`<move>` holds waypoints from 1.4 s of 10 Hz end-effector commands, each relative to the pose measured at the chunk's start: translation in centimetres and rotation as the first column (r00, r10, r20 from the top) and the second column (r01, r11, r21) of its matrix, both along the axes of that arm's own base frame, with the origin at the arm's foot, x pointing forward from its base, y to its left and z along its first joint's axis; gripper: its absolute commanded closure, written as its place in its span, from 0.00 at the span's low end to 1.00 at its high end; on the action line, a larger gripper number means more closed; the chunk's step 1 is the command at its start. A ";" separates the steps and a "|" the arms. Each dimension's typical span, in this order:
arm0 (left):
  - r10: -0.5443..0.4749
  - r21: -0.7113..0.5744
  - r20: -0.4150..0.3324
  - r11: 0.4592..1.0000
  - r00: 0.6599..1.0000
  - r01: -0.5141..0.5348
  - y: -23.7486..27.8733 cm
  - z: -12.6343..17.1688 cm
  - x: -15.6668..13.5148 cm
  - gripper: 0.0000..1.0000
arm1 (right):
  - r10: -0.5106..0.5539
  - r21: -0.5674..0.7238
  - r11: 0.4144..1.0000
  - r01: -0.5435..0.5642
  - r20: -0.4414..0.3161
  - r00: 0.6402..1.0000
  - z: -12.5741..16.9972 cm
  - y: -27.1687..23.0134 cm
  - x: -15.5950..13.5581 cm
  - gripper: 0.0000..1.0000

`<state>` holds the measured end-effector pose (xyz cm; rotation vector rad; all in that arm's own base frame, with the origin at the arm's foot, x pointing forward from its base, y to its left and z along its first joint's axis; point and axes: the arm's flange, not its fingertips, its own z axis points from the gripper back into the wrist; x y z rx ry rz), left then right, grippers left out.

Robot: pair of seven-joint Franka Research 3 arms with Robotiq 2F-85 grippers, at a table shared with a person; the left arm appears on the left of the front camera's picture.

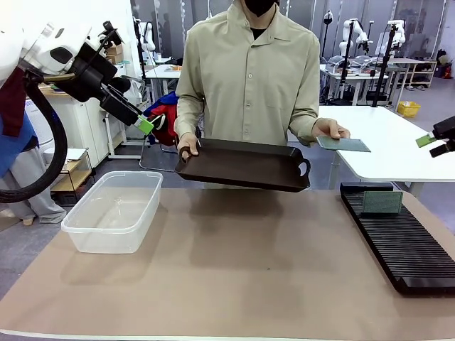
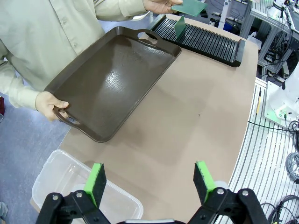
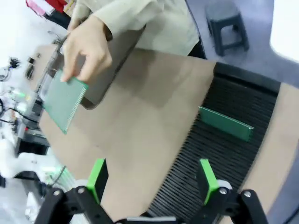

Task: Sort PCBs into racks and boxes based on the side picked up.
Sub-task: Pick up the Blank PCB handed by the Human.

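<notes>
Right tool spread wide, empty above rack, left tool likewise apart, empty

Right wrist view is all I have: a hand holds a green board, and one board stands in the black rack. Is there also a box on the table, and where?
Observer: Yes. A clear box stands on the table at the robot's left side, and it looks empty.
Operator: What is the dark thing behind the hand?
Observer: A dark brown tray. The person's other hand holds it by a handle, and nothing lies on it.
Operator: And the left gripper?
Observer: The left gripper is open and holds nothing, raised at the robot's left.
</notes>
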<state>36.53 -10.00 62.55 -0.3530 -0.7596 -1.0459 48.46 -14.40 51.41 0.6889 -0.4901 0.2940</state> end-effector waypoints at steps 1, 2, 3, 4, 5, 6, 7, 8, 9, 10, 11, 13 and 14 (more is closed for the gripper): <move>-0.003 -0.001 -0.007 1.000 1.000 0.003 0.1 -0.1 -0.1 0.00 | -0.044 0.094 0.994 0.049 -0.053 0.998 -0.5 0.8 2.0 0.00; -0.003 -0.001 -0.007 1.000 1.000 0.003 0.1 -0.1 -0.1 0.00 | -0.039 0.091 0.995 0.045 -0.065 0.997 -1.5 1.6 2.2 0.00; -0.003 -0.001 -0.007 1.000 1.000 0.003 0.1 -0.1 -0.1 0.00 | -0.053 0.162 0.984 0.074 -0.131 0.990 -1.7 1.7 2.8 0.00; -0.003 -0.001 -0.007 1.000 1.000 0.003 0.1 -0.1 -0.1 0.00 | -0.073 0.196 0.975 0.100 -0.141 0.987 -1.7 1.5 3.2 0.00; -0.003 -0.001 -0.007 1.000 1.000 0.003 0.1 -0.1 -0.1 0.00 | -0.010 0.127 0.992 0.005 0.038 0.999 -1.3 1.6 2.6 0.00; -0.003 -0.001 -0.007 1.000 1.000 0.003 0.1 -0.1 -0.1 0.00 | -0.047 0.141 0.988 0.062 -0.111 0.993 -2.5 1.5 2.5 0.00; -0.003 -0.001 -0.007 1.000 1.000 0.003 0.1 -0.1 -0.1 0.00 | -0.047 0.141 0.988 0.062 -0.111 0.993 -2.5 1.5 2.5 0.00; -0.003 -0.001 -0.007 1.000 1.000 0.003 0.1 -0.1 -0.1 0.00 | -0.037 0.146 0.988 0.048 -0.075 0.996 -2.1 1.4 2.7 0.00; -0.003 -0.001 -0.007 1.000 1.000 0.003 0.1 -0.1 -0.1 0.00 | -0.031 0.232 0.970 0.073 -0.178 0.984 -1.8 1.6 3.4 0.00; -0.003 -0.001 -0.007 1.000 1.000 0.003 0.1 -0.1 -0.1 0.00 | -0.046 0.303 0.944 0.132 -0.275 0.960 -1.1 1.7 4.5 0.00; -0.003 -0.001 -0.007 1.000 1.000 0.003 0.1 -0.1 -0.1 0.00 | -0.049 0.350 0.921 0.170 -0.330 0.943 -1.0 2.1 5.7 0.00; -0.003 -0.001 -0.007 1.000 1.000 0.003 0.1 -0.1 -0.1 0.00 | -0.010 0.401 0.889 0.221 -0.466 0.885 -0.8 2.6 7.2 0.00; -0.003 -0.001 -0.007 1.000 1.000 0.003 0.1 -0.1 -0.1 0.00 | 0.004 0.423 0.871 0.249 -0.512 0.859 -1.0 2.8 8.0 0.00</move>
